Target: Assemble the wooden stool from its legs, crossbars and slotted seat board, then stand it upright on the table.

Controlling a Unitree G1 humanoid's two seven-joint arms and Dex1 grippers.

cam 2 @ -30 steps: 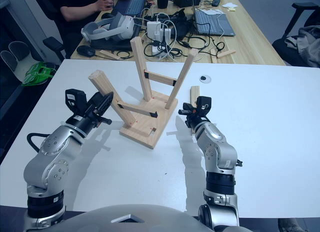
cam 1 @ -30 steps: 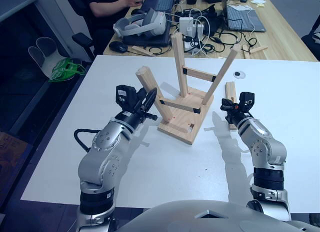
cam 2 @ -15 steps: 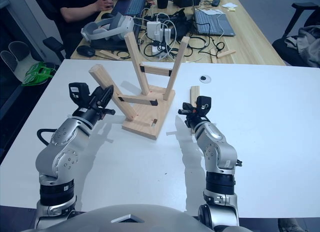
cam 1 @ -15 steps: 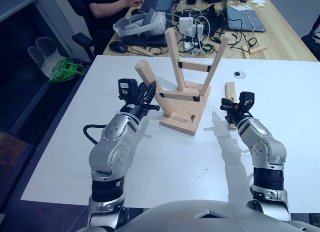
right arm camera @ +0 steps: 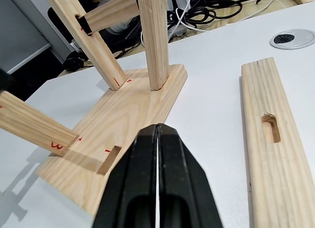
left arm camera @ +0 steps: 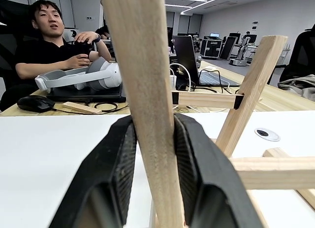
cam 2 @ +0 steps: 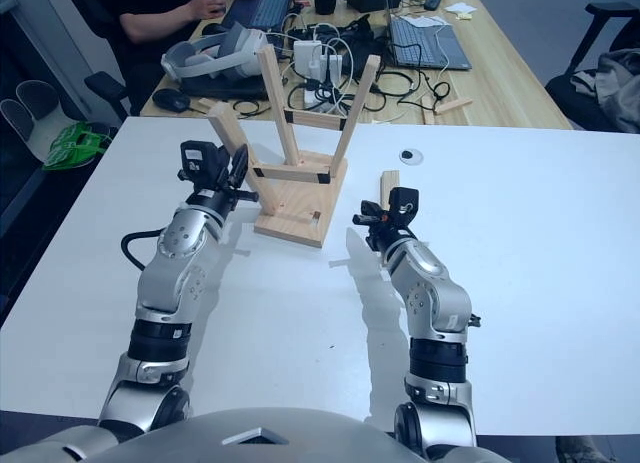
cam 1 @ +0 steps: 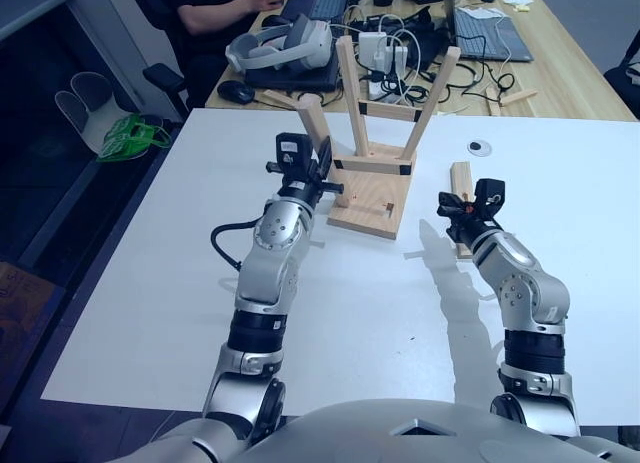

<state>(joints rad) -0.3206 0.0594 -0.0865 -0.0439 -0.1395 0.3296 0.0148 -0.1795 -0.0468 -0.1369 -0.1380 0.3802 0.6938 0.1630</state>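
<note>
Stool point(cam 1: 372, 191): upside down, upper middle of frame, on white counter point(cam 1: 150, 283).
Left pincer point(cam 1: 322, 175): clamped around its left leg point(cam 1: 313, 120).
Right pincer point(cam 1: 452, 205): closed, empty, right of stool, beside loose slotted piece point(cam 1: 461, 176).

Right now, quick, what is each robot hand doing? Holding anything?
Left hand: closed, holding a stool leg.
Right hand: closed, holding nothing.
</note>
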